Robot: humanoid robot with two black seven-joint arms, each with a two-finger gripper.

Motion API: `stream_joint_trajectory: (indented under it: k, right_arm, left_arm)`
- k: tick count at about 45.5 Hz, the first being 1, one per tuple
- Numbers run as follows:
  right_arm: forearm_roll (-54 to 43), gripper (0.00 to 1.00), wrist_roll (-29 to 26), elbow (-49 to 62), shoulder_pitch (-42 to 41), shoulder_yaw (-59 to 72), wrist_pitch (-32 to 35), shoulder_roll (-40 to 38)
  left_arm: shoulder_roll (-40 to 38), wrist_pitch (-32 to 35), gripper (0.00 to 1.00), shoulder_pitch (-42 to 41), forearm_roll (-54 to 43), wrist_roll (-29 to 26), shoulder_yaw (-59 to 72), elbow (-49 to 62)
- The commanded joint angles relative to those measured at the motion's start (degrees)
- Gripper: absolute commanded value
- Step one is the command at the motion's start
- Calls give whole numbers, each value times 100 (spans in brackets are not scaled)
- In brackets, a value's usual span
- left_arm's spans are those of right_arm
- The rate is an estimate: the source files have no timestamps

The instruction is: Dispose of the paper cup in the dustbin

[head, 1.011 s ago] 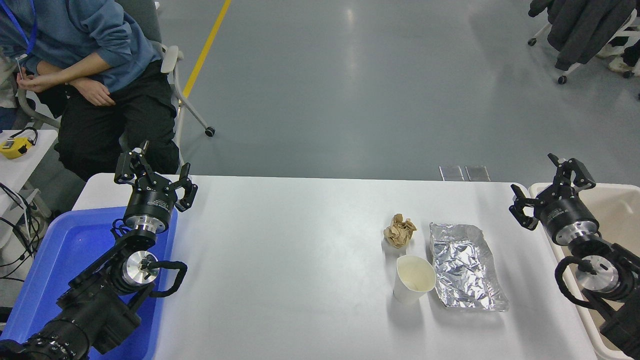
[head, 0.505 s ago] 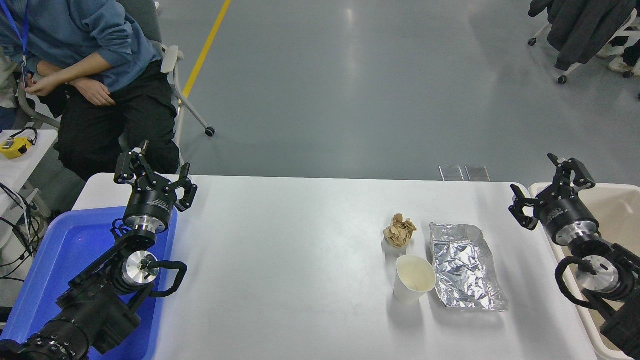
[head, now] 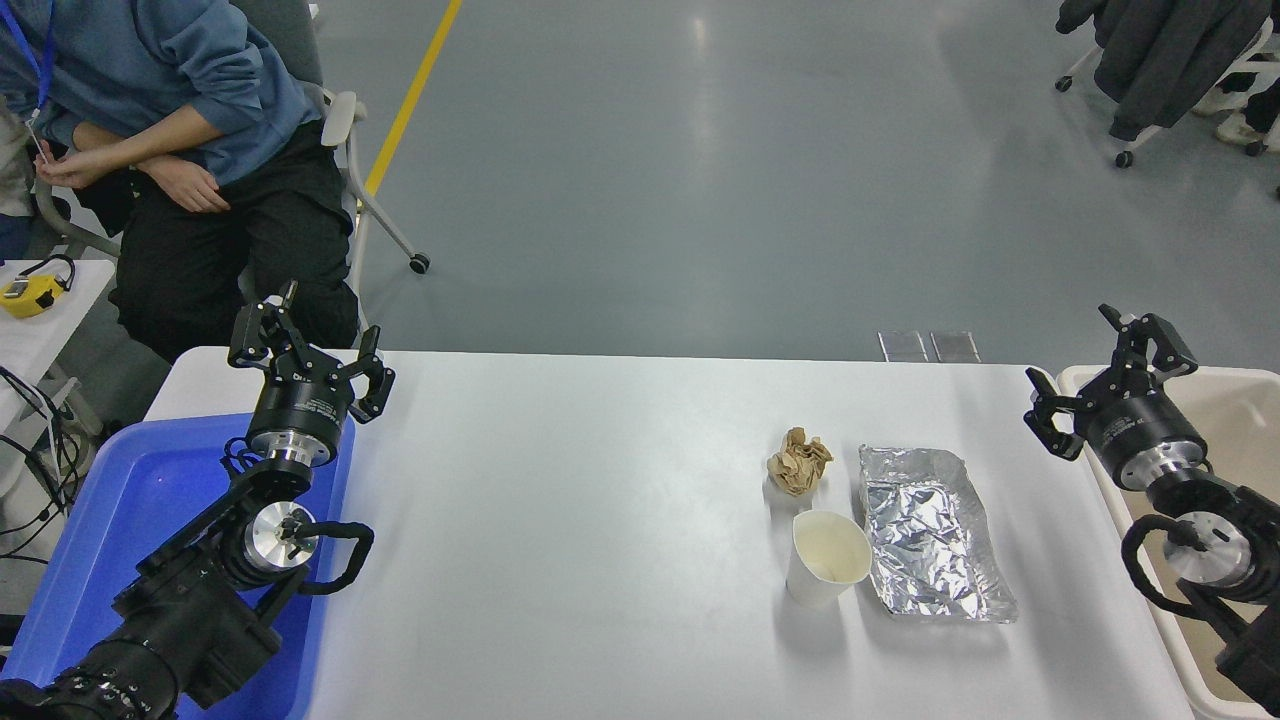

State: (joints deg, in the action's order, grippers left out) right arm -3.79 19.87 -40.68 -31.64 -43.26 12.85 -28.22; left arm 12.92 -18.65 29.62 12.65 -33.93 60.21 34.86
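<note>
The white paper cup [head: 826, 558] stands upright on the white table [head: 580, 520], right of centre near the front, its cream inside showing. The beige dustbin [head: 1235, 400] sits off the table's right edge, partly behind my right arm. My right gripper [head: 1105, 370] is open and empty, over the table's right edge and the bin's near rim, well to the right of the cup and farther back. My left gripper [head: 308, 350] is open and empty, parked at the far left over the blue tray.
A crumpled brown paper ball [head: 798, 461] lies just behind the cup. A crinkled foil sheet [head: 930, 533] lies right beside the cup on its right. A blue tray [head: 120, 530] sits at the left edge. A seated person [head: 170, 150] is at the far left.
My right gripper has shifted slightly to the right, toward the dustbin. The cup, the paper ball, the foil and the left arm have not moved.
</note>
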Motion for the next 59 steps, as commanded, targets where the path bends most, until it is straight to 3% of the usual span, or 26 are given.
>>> stream_joint_trajectory:
  k: [1,11,16,29,40,49,59]
  right_arm:
    - [-429,100,-10,-501,-228,696,-54,-43]
    - [-1176,100,-18,-1073,-545,1241,-54,-218]
    - [-1598,100,-10,-1609,-1081,1909,-37,-842]
    - [-2661,100,8,-3024,-1160,2568,-37,-2002]
    - [-3426,100,17,-3218,-1099,2955,-63,-1994]
    - [-4848,100,17,-3165,-1125,3087,-327,-1968]
    - [-4964,100,34,-3306,-1309,3175,-327,-2003]
  left_arm:
    - [0,2,100,0,1,1,0,-5]
    - [0,2,100,0,1,1,0,-5]
    - [0,2,100,9,-8,1,0,-5]
    - [0,-7,100,9,-8,1,0,-5]
    - [0,2,100,9,0,1,0,-5]
    - [8,-7,100,9,1,1,0,-5]
    - [0,2,100,9,0,1,0,-5]
